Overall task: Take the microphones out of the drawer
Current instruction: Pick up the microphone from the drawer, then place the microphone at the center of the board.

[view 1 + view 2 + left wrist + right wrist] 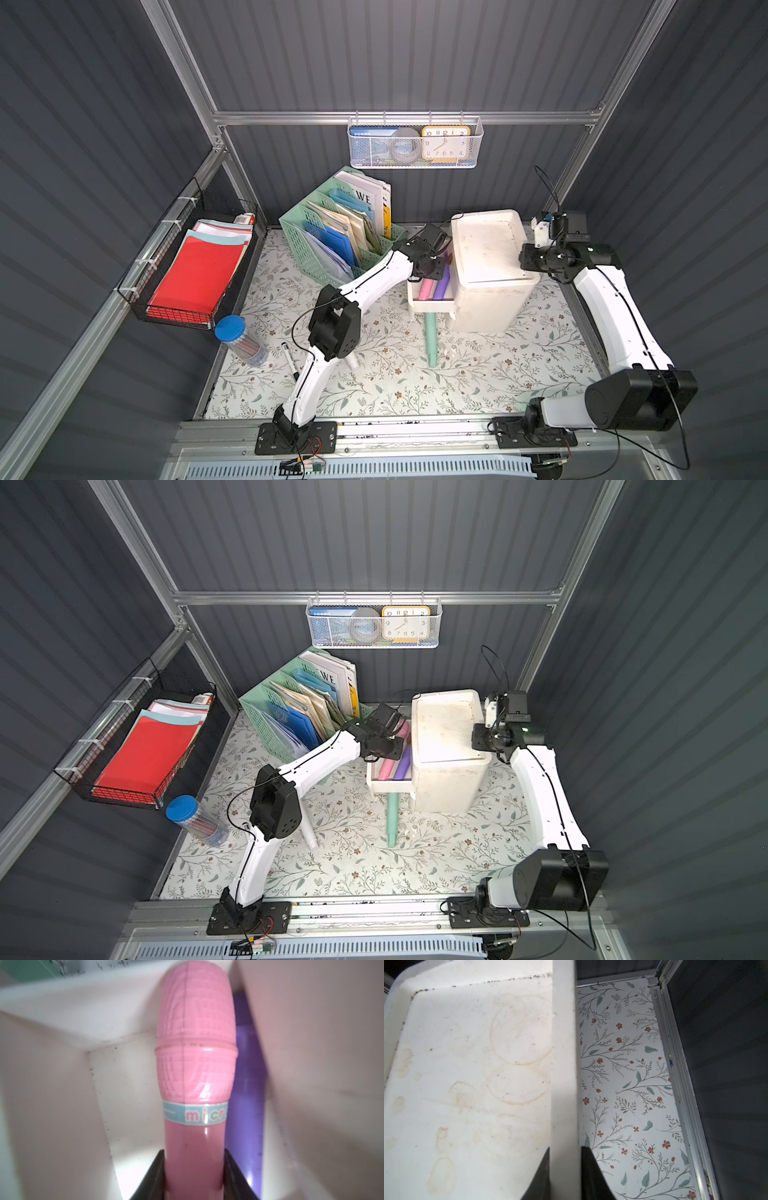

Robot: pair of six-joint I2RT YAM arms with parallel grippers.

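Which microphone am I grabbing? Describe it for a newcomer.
Find the white drawer unit at the back; its open drawer sticks out beside it. Two microphones lie inside: yours is the pink microphone, farther from the unit than the purple microphone, its handle held by the left gripper.

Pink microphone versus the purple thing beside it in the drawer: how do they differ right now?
The pink microphone is clamped at its handle by the left pincer; the purple thing is free. Pink lies farther from the cabinet, purple right beside it. Pink shows a blue label band; none shows on purple. Both lie side by side in the open drawer.
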